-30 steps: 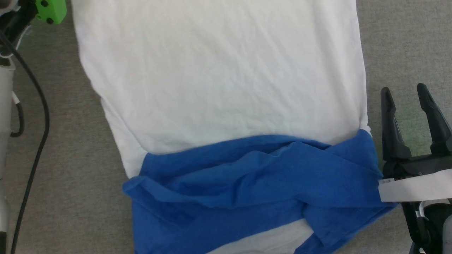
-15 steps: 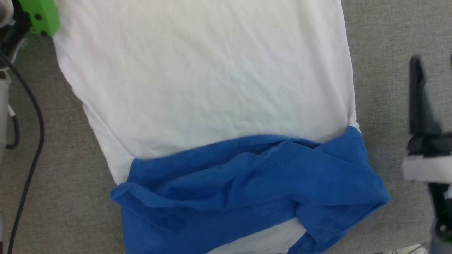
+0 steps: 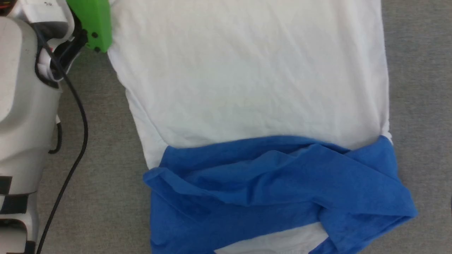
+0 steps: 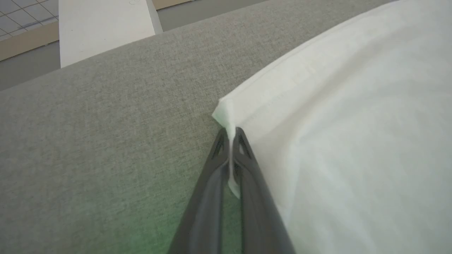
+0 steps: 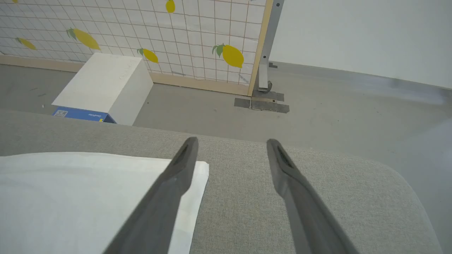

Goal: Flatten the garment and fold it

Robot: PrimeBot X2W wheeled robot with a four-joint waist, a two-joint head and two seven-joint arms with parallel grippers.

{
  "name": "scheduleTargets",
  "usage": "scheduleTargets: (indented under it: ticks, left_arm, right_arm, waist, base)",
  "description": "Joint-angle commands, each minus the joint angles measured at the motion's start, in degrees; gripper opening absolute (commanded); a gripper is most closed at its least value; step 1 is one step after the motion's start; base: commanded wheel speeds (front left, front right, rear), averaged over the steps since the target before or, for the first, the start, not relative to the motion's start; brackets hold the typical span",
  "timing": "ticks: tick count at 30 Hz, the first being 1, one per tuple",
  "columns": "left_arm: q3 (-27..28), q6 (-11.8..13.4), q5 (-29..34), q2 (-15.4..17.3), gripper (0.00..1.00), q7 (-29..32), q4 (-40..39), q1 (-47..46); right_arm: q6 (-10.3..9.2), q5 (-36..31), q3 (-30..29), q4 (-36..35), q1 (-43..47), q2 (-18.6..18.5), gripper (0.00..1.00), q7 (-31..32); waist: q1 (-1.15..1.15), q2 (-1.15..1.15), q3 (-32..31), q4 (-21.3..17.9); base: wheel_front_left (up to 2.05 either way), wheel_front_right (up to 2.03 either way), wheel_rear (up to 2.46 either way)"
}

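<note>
Lying flat on the grey surface (image 3: 99,197), the garment (image 3: 247,88) has its blue sleeves (image 3: 275,183) crossed at the near end. Farther off, the left gripper (image 4: 230,132) pinches a white hem corner shut; the right gripper (image 5: 231,143) hangs wide open beside another corner, holding nothing.

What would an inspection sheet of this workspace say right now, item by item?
Surface: grey fabric pad, under the garment.
Job's things: garment lies spread, white body fairly flat; blue sleeves rumpled across its near end.
Clutter: nothing seen.
Grippers: left gripper shut on a white garment corner; right gripper open, holding nothing, near another corner.
Cables: black cable hangs beside the left arm.
Surroundings: white box, lemon-print panel, grey floor.
</note>
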Motion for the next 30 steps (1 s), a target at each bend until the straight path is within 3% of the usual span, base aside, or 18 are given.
scheduleTargets:
  ticks: [1, 7, 17, 18, 20, 30]
  left_arm:
    - [-0.72, -0.39, 0.14, -0.69, 0.00, -0.08, 0.35, -0.60]
    - [-3.19, -0.90, 0.28, -3.59, 0.00, -0.96, 1.04, -2.67]
    - [-5.73, -1.61, -0.30, -5.99, 0.00, -2.91, 2.87, -5.02]
    - [-5.92, -1.66, -0.33, -6.02, 0.00, -3.07, 3.08, -5.17]
    - [-6.10, -1.73, -0.52, -6.17, 0.00, -3.65, 3.62, -5.43]
    - [-4.00, -1.29, -1.01, -6.58, 0.00, -11.34, 6.27, -7.53]
  right_arm:
    - [-0.08, -2.29, 0.08, 2.76, -2.12, 0.93, 1.00, 0.71]
    - [-0.08, -10.60, -1.45, 14.29, -4.87, 3.83, 1.00, 4.21]
    - [-0.08, -16.29, -5.70, 20.68, -5.44, 5.10, 1.00, 1.50]
    - [-0.08, -16.68, -6.34, 21.04, -5.43, 5.24, 0.75, 1.28]
    - [-0.08, -17.47, -7.62, 21.65, -5.49, 5.78, 0.00, 0.77]
    - [-0.08, -18.02, -10.46, 21.18, -7.28, 6.06, 0.00, -3.63]
  waist:
    - [-0.01, 0.00, 1.83, 2.04]
    - [-0.01, 0.00, 4.52, 5.75]
    - [-0.01, 0.00, 7.40, 9.50]
    - [-0.01, 0.00, 7.52, 9.61]
    - [-0.01, 0.00, 7.61, 9.76]
    - [-0.01, 0.00, 4.82, 9.10]
  base:
    - [0.00, 0.00, 0.00]
    - [0.00, 0.00, 0.00]
    - [0.00, 0.00, 0.00]
    - [0.00, 0.00, 0.00]
    - [0.00, 0.00, 0.00]
    - [0.00, 0.00, 0.00]
